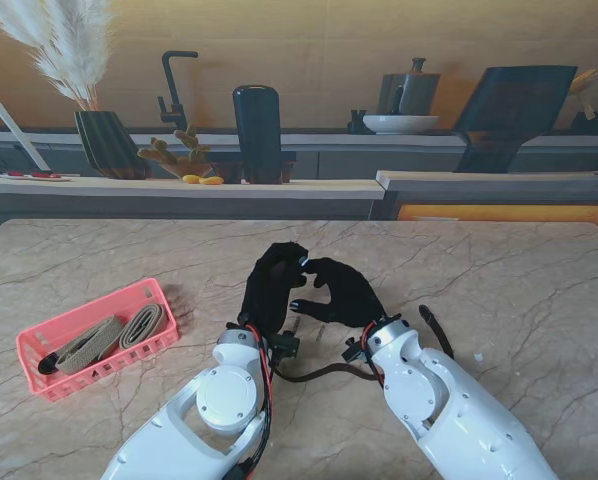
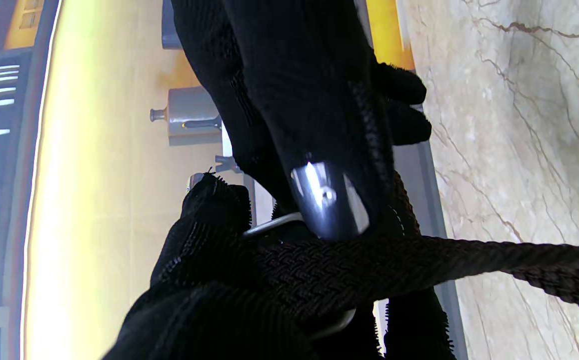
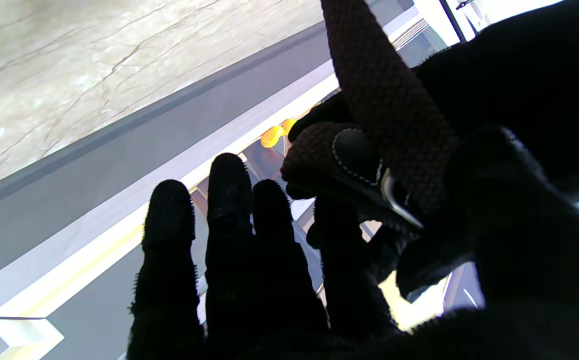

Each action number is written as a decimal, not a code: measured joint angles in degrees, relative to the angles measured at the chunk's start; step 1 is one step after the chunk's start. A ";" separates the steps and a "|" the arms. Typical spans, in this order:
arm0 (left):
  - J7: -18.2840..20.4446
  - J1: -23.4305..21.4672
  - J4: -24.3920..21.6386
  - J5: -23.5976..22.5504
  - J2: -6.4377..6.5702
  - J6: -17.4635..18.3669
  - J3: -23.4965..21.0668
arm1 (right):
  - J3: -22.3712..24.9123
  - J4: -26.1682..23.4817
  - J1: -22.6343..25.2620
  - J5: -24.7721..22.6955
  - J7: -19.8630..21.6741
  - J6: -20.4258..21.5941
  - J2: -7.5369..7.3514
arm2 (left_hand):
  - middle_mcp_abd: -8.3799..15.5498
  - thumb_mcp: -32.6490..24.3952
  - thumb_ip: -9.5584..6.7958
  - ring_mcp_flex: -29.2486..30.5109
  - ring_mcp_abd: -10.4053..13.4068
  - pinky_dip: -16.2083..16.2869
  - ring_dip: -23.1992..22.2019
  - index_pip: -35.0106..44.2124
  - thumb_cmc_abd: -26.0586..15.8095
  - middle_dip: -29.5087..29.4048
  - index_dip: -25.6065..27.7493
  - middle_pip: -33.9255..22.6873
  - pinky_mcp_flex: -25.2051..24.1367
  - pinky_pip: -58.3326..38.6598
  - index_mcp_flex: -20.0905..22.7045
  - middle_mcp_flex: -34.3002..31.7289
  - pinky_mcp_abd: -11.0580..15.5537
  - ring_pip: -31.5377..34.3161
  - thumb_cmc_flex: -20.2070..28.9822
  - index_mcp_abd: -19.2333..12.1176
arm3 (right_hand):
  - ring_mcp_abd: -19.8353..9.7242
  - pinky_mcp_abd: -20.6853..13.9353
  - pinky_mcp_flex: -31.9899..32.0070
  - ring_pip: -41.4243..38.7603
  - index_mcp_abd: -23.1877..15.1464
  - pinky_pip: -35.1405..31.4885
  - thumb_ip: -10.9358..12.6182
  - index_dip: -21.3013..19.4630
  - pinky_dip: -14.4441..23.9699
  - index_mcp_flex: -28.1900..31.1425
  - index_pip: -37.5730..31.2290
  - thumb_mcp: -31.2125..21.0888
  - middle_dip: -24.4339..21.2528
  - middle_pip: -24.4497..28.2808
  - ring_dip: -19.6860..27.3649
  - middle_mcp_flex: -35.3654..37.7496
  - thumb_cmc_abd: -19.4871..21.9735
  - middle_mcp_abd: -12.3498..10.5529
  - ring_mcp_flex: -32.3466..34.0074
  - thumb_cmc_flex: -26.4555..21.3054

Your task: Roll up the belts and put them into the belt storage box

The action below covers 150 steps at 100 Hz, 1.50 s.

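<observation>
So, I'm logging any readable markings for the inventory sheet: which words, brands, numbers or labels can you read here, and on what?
None can be read in any view.
Brown braided belt with its buckle: no brand or stamp visible.
Pink storage box and the beige belt in it: no label visible.
Kitchen backdrop: no lettering visible.

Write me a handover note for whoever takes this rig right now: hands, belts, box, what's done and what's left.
Left hand: shut on the dark braided belt at its buckle end.
Right hand: fingers on the same belt, beside the left hand, above the table.
The belt's loose length trails on the marble table by the wrists; it is not visibly rolled.
Pink storage box, on the robot's left, holds beige belts.
Left: roll the dark belt and put it in the box.
</observation>
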<state>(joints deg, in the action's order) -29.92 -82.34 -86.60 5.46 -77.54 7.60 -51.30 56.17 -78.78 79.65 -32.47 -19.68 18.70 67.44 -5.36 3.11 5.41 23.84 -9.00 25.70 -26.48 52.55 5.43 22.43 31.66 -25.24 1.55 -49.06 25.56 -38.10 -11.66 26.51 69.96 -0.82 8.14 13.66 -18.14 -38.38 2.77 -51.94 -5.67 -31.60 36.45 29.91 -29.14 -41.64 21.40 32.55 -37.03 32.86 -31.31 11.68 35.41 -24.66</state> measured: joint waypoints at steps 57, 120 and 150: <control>0.03 0.34 0.26 1.58 -0.21 0.11 0.53 | -4.00 1.84 -3.07 2.05 1.58 1.93 0.24 | 0.02 0.00 -0.01 -1.24 0.52 -0.49 0.17 1.61 -0.07 0.42 5.73 0.04 -1.92 2.23 -2.92 2.05 -1.17 -1.34 -0.04 -0.04 | 0.37 0.10 -1.34 -1.45 0.96 -0.90 -0.18 8.70 -0.43 6.35 -9.59 7.35 -0.77 1.21 0.32 9.41 8.19 1.05 4.53 -12.72; 6.54 -0.06 -1.28 0.84 0.99 -0.79 -1.19 | -0.53 -2.99 -0.73 6.16 12.27 0.69 -1.08 | -1.28 -3.44 -1.86 -1.27 -0.57 0.45 -0.30 -15.03 4.79 0.77 0.87 3.50 -0.47 2.52 -2.60 3.24 -1.41 -3.74 -15.92 1.41 | 0.50 0.84 -3.08 0.90 1.18 -1.17 -1.56 15.13 -1.15 8.62 -16.29 14.91 -0.74 0.51 1.06 20.47 14.11 -2.32 8.96 -18.80; 8.65 -0.61 -2.26 -0.71 2.62 1.19 -2.74 | 3.42 -6.69 1.89 12.50 17.03 -2.90 -1.59 | -1.96 -3.48 -1.86 -1.27 -1.23 0.46 -0.30 -22.42 7.32 0.07 -2.41 6.40 -1.01 5.73 -3.48 4.91 -2.57 -5.96 -22.72 1.71 | 0.45 0.85 -3.08 1.46 1.18 -0.74 -1.49 14.29 -1.16 11.25 -16.24 17.22 -0.74 0.36 1.06 23.36 14.15 -3.05 9.66 -18.86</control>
<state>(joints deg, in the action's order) -21.27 -82.96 -88.86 4.75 -74.92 8.80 -54.03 59.60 -85.48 81.55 -19.98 -2.65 15.80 65.85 -7.32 -0.36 3.55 22.58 -10.24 26.17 -26.78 30.13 12.75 22.50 29.25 -18.84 0.54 -43.32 22.08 -33.18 -14.24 20.55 47.24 0.89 8.59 14.50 -21.22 -36.92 3.95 -52.68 -7.16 -17.31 35.29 41.15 -45.38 -24.41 20.67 32.91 -35.97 56.22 -17.17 8.63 45.08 -43.52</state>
